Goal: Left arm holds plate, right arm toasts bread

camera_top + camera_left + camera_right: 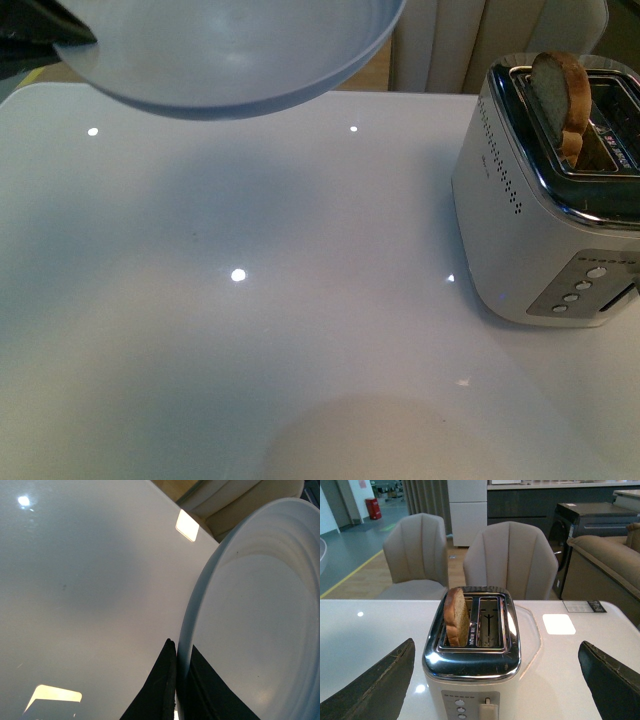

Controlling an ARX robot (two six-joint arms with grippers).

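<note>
With my left claw (179,652) pinching the plate (230,60) by its rim, high and well left of the toaster (520,230), and my right claw (496,645) spread wide before the toaster, I'd pinch the crust of the bread (562,95) standing in its left slot and lift straight up.

One plate (240,50), one bread slice (456,616), one toaster (470,677) with two slots (490,622), one table (250,340), two chairs (510,560)
</note>
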